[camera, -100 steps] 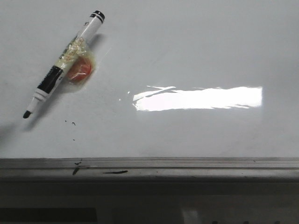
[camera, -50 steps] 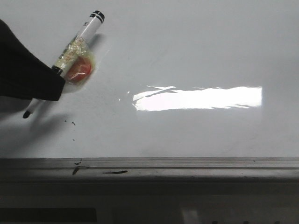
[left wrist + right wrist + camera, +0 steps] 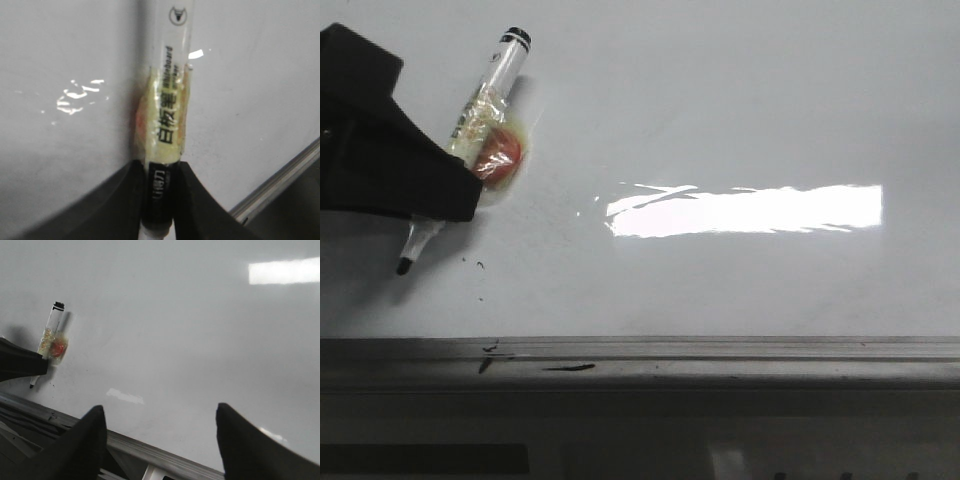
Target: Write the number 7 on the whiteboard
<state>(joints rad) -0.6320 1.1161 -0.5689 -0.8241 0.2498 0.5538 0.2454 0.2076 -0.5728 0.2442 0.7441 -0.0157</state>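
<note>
The whiteboard (image 3: 720,120) is glossy white and fills the front view. No number 7 shows on it, only tiny black specks (image 3: 478,266). A black-and-clear marker (image 3: 492,85) with yellowish tape and a red blob (image 3: 498,152) lies tilted at the far left, tip (image 3: 405,265) toward the rail. My left gripper (image 3: 455,200) is shut on the marker's black band, also in the left wrist view (image 3: 160,200), where the marker (image 3: 167,100) sits between the jaws. My right gripper (image 3: 160,410) is open and empty above the board's near edge, far from the marker (image 3: 50,332).
A grey metal edge rail (image 3: 720,355) runs along the board's near side, with black smudges (image 3: 565,368) on it. A bright rectangular light reflection (image 3: 745,210) lies mid-board. The rail also shows in the right wrist view (image 3: 165,460).
My left gripper has come in from the left and closed on the marker. The marker has turned steeper, and its tip has shifted right and toward the rail.
</note>
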